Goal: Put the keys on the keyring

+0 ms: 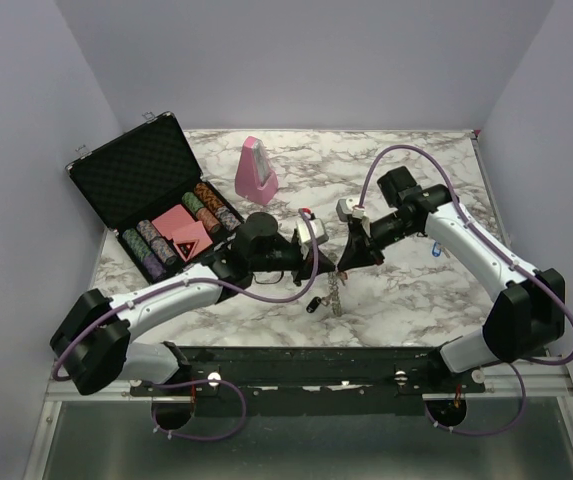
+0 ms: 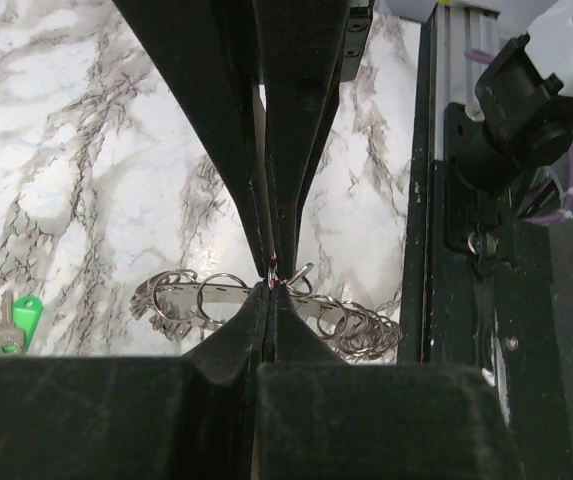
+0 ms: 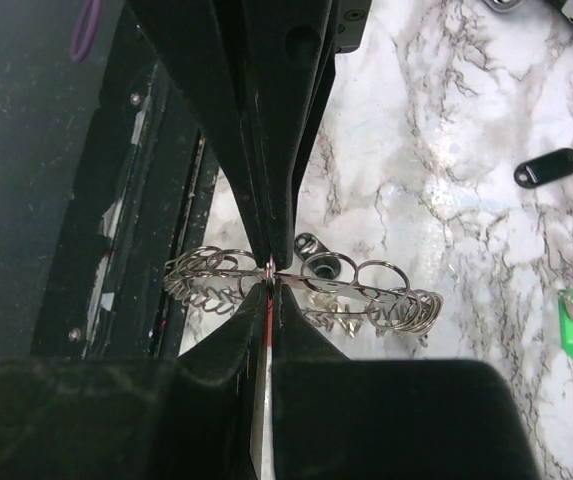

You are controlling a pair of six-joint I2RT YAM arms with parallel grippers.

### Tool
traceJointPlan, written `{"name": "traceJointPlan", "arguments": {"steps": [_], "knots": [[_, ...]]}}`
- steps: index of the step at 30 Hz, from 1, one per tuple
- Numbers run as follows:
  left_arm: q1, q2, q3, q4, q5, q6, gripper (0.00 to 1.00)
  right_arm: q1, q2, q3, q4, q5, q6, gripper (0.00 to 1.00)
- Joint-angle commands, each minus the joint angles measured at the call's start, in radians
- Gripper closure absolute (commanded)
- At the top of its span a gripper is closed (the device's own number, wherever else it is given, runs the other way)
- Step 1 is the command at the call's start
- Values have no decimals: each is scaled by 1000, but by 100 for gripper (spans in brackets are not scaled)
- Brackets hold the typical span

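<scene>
Over the marble table [image 1: 416, 300], toward its near middle, the right gripper [image 3: 269, 265] and the left gripper [image 2: 271, 268] are both pinched tight on the rim of the keyring [image 3: 366, 290]. A black-capped key [image 1: 313, 303] lies just left of it.

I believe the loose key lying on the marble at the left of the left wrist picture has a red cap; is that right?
Not quite: its cap is green, not red. The left wrist view shows the green-capped key lying on the marble table, apart from the keyring.
</scene>
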Motion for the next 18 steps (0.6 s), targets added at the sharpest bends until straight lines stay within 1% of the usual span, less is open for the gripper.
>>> {"name": "traceJointPlan", "arguments": {"steps": [1,3,6,13,18], "knots": [[-8,-73,-118,288,-67,-167,100,3,20,19,-13,-90,-5,89],[-10,-73,-158,398,-69,-222,100,5,25,17,-13,-108,-4,88],[-10,-63,-198,513,-73,-274,100,5,31,11,-14,-128,-4,86],[-11,-47,-252,673,-109,-346,100,5,43,5,-14,-160,-4,83],[-11,-39,-278,742,-129,-369,100,5,46,5,-11,-163,1,83]]}}
